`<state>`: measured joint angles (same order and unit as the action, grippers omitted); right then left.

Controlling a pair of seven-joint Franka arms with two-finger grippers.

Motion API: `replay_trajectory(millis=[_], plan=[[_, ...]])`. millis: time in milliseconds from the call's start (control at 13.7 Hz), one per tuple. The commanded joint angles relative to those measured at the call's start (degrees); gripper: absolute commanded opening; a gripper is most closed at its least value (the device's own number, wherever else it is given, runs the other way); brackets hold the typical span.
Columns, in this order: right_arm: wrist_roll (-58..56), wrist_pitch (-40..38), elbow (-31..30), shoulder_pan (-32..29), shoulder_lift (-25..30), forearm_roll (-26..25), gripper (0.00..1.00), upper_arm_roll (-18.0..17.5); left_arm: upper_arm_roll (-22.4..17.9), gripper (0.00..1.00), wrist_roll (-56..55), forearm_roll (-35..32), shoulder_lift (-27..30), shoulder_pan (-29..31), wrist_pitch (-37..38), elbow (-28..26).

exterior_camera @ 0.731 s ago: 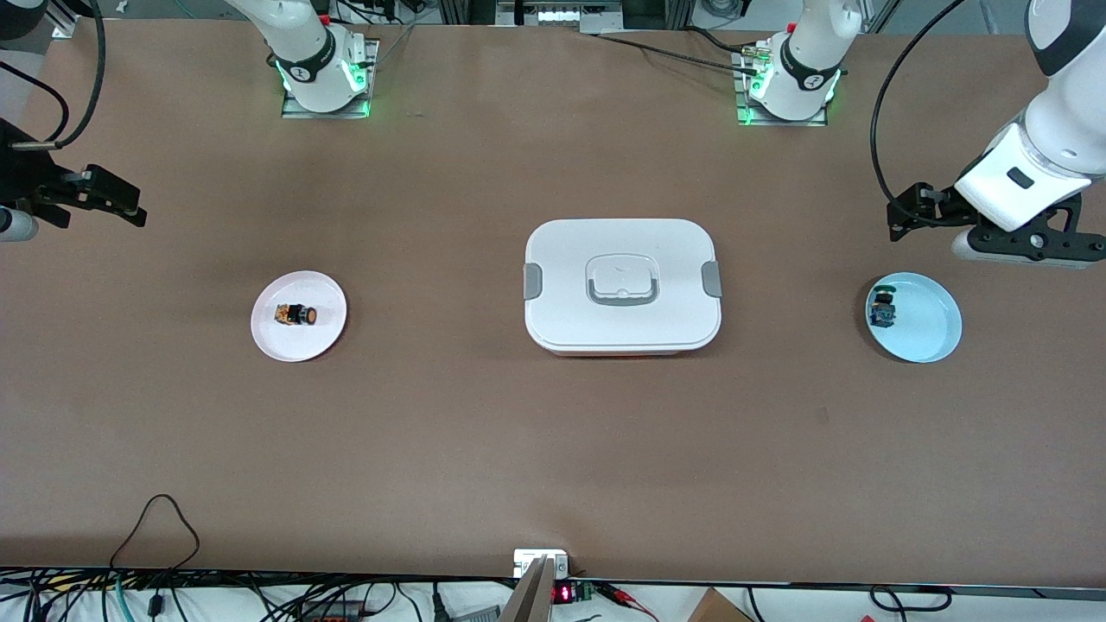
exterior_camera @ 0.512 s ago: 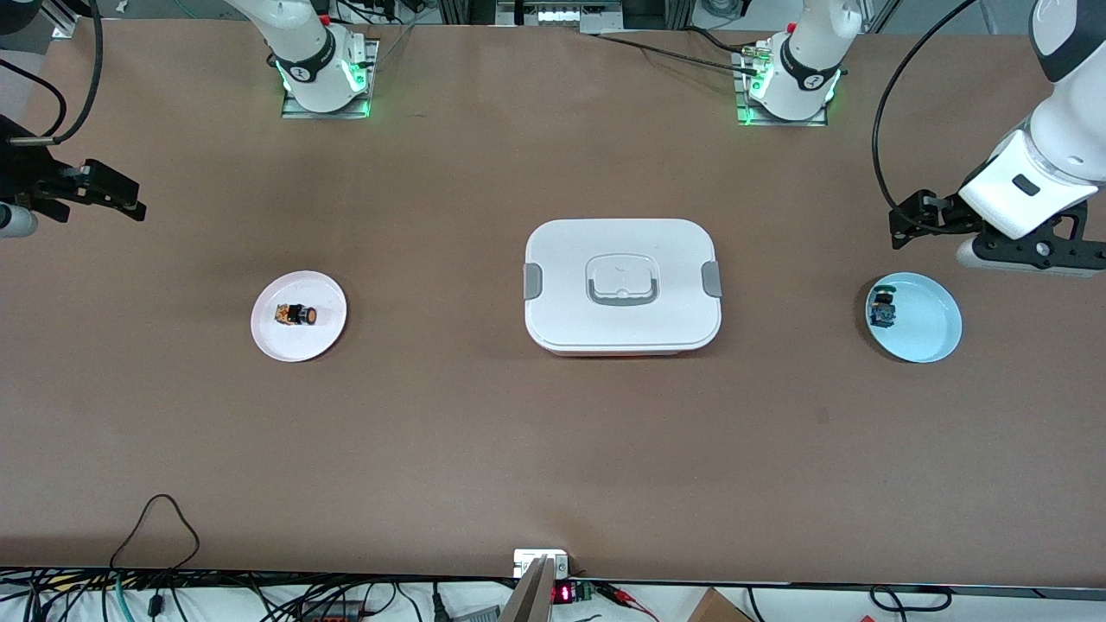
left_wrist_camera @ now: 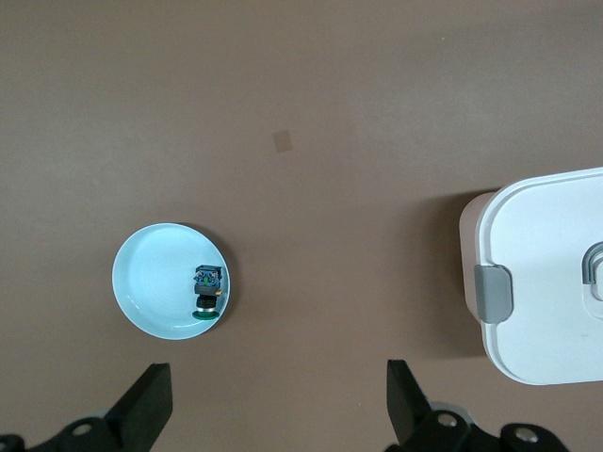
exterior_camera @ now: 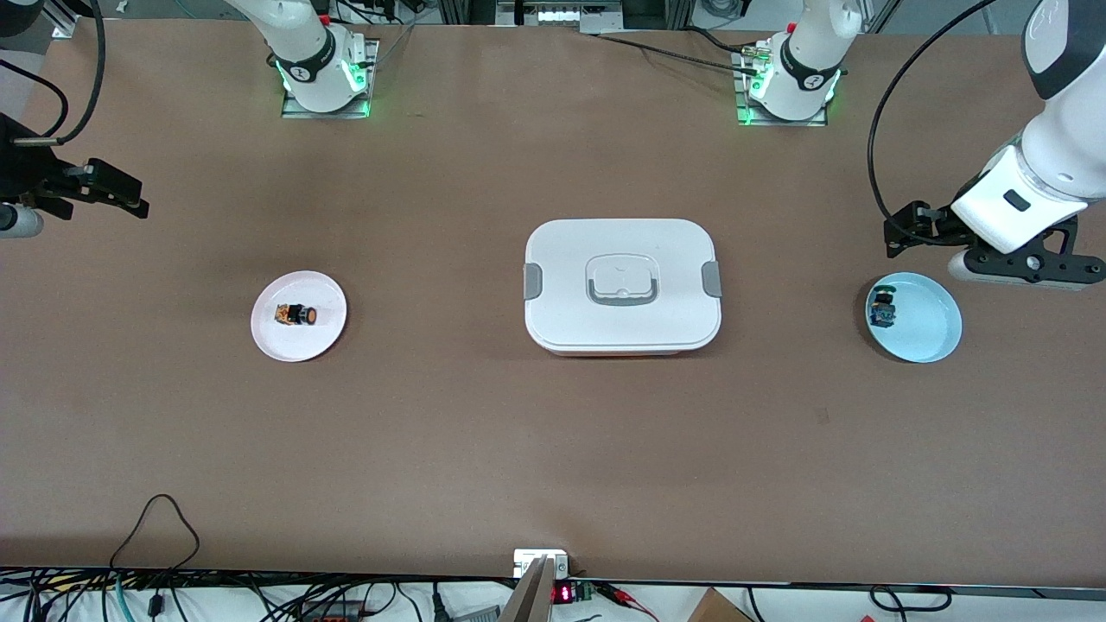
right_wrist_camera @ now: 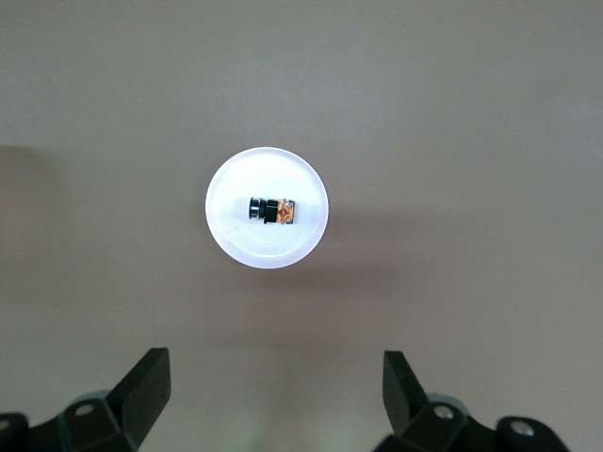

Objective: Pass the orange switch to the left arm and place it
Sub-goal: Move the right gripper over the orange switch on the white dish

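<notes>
- No brand, label or lettering can be read on any item; a small red display at the bench (exterior_camera: 484, 449) edge nearest the front camera is too small to read.
- The orange switch (exterior_camera: 295, 315) lies on its side in the pink plate (exterior_camera: 281, 341), toward the right arm's end of the bench, well apart from the box (exterior_camera: 622, 328).
- The box sits mid-bench, lid on, grey clips at both ends.
- A blue switch (exterior_camera: 882, 313) lies in the blue plate (exterior_camera: 929, 333), toward the left arm's end.
- Right end effector (right_wrist_camera: 273, 395) hangs in the air at the bench's end by the pink plate, fingers spread wide, holding nothing.
- Left end effector (left_wrist_camera: 278, 414) hangs above the bench just by the blue plate, fingers spread wide, empty.
- Compared with half a second ago, the left end effector has dropped slightly closer to the blue plate; the right one has barely shifted; switches, plates and box lie as before.
</notes>
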<state>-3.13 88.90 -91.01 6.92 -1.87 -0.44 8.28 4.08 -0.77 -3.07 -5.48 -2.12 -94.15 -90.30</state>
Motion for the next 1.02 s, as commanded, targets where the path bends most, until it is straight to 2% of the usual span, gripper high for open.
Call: replay_trajectory(millis=[0, 512, 731, 950], plan=[[-0.39, -1.45, 0.93, 0.28, -0.85, -0.35, 1.00, -0.20, -0.12, 1.00, -0.55, -0.36, -0.85, -0.34, 0.90, 1.88], [-0.03, 1.62, 1.10, 1.08, -3.92, 0.26, 1.00, -0.11, -0.12, 1.00, -0.55, -0.36, -0.85, 0.28, 0.90, 1.88], [-0.30, 2.85, 0.92, 1.16, -7.26, 0.08, 1.00, -0.02, -0.30, 1.00, -0.55, -0.36, -0.94, 0.54, 0.90, 1.79], [0.23, 6.28, -1.27, 1.25, -7.88, 0.08, 1.00, -0.11, -0.30, 1.00, -0.55, -0.36, -0.94, 0.54, 0.81, 1.79]])
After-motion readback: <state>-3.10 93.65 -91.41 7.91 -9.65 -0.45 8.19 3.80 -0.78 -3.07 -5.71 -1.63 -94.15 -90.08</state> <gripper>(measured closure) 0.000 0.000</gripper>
